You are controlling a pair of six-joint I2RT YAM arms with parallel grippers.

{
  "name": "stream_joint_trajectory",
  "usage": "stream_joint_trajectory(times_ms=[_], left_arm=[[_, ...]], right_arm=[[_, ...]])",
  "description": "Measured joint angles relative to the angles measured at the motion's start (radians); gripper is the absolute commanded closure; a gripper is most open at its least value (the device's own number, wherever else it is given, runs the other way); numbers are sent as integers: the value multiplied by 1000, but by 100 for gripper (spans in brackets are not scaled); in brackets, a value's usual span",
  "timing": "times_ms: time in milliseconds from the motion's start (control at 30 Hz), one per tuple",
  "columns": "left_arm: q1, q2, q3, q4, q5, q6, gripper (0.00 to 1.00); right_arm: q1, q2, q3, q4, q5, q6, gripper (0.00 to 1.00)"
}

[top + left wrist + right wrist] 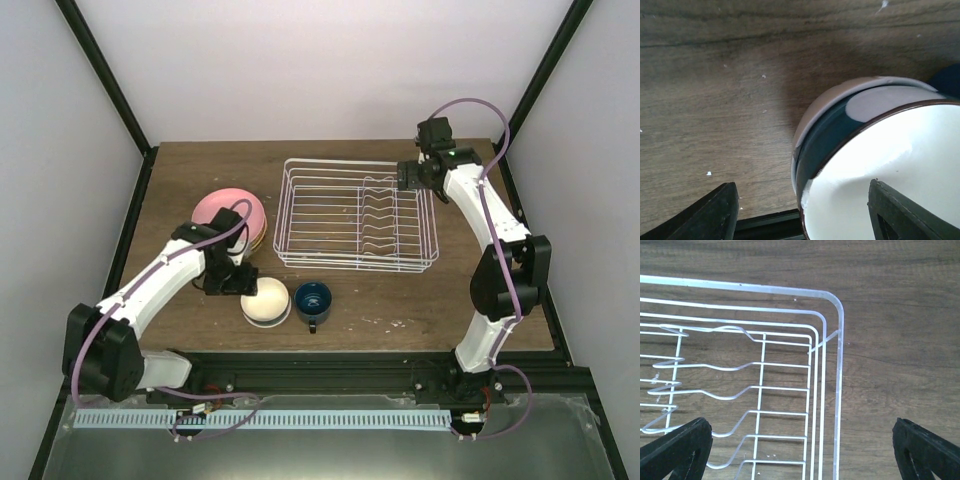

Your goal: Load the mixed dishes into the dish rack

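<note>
Bowls [265, 300] nesting near tabletop's front edge; left gripper [801, 186] straddling rim, jaws apart; right gripper [801, 423] gaping over rack [840, 390] corner.

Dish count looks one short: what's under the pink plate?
A tan-yellow plate; only a sliver of its rim shows at the lower right edge of the pink plate. The rest is covered, so anything further beneath cannot be seen.
</note>
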Motion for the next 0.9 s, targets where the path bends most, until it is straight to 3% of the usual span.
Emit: stream_joint_trajectory(times_ms=[67,367,900], left_arm=[[-1,13,-20,8,2,0,30],[-2,25,-47,39,9,7,58],[-3,66,-60,71,24,8,67]], right_arm=[[0,-3,-8,-2,5,0,0],[0,-5,-11,-1,6,0,0],[0,-10,-45,1,8,1,0]])
